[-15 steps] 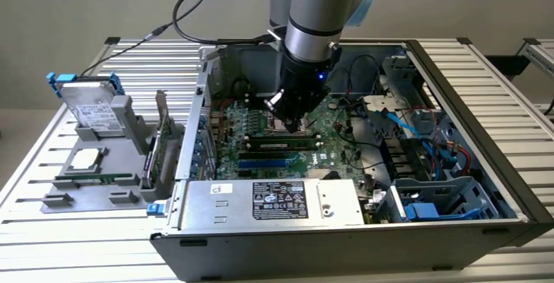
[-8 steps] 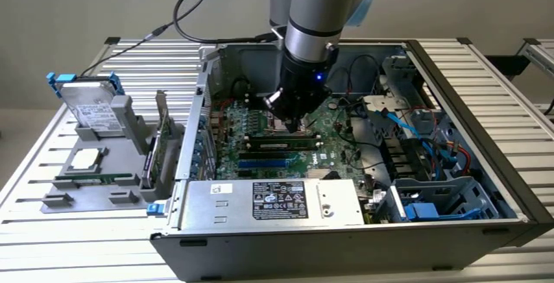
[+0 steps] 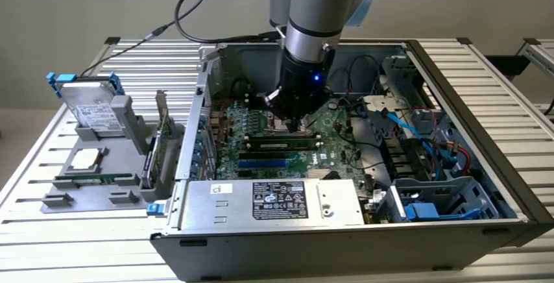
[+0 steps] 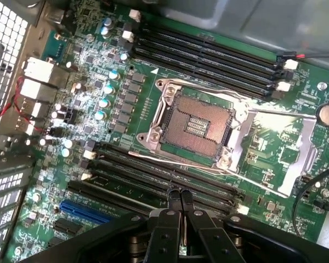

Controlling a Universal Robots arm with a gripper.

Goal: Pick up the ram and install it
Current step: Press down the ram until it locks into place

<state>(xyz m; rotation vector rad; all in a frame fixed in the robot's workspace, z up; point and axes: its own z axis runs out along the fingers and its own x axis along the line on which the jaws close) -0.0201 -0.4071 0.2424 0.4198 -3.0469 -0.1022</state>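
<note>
The ram (image 3: 279, 144), a narrow green stick with black chips, sits lengthwise in a black slot on the motherboard (image 3: 259, 124) inside the open computer case. My gripper (image 3: 294, 126) hangs straight down over it, shut, with its tips at or just above the stick's top edge. In the wrist view the two black fingers (image 4: 170, 219) are pressed together with nothing between them. The gripper (image 4: 180, 193) is over the bank of long black slots (image 4: 153, 172) beside the empty CPU socket (image 4: 194, 123). The exterior view shows the stick there.
The power supply (image 3: 272, 200) fills the case's near side, with blue cables (image 3: 424, 134) and a drive cage (image 3: 450, 198) on the exterior view's right. A grey fixture (image 3: 91, 189) on the exterior view's left holds a hard drive (image 3: 87, 104), a chip (image 3: 84, 159) and an upright card (image 3: 160, 134).
</note>
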